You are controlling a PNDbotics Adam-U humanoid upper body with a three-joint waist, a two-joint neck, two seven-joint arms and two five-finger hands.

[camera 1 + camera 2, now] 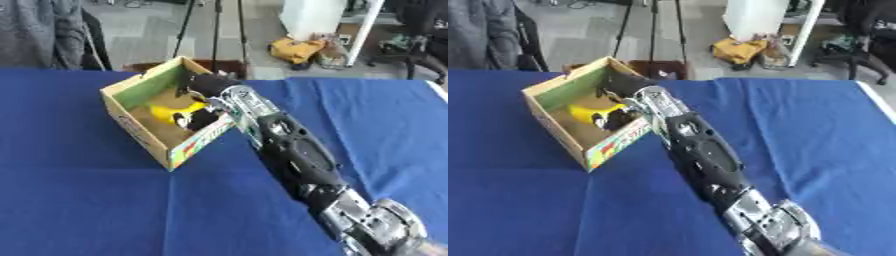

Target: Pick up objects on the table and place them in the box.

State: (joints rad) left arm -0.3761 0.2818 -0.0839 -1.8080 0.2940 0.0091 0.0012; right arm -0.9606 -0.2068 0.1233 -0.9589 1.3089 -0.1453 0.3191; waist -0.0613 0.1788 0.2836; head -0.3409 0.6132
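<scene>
An open cardboard box (140,131) with a green inner wall stands on the blue table, left of centre. My right arm reaches from the lower right up into it, and my right hand (198,96) is inside the box. A yellow object (171,111) lies on the box floor under the hand. The dark fingers (189,120) curl beside it, but the pictures do not show whether they hold it. My left hand is out of sight.
The blue cloth (87,200) covers the table all round the box. Beyond the far edge are tripod legs (214,30), a yellow bag (296,50) on the floor, and a dark chair (420,45) at the right.
</scene>
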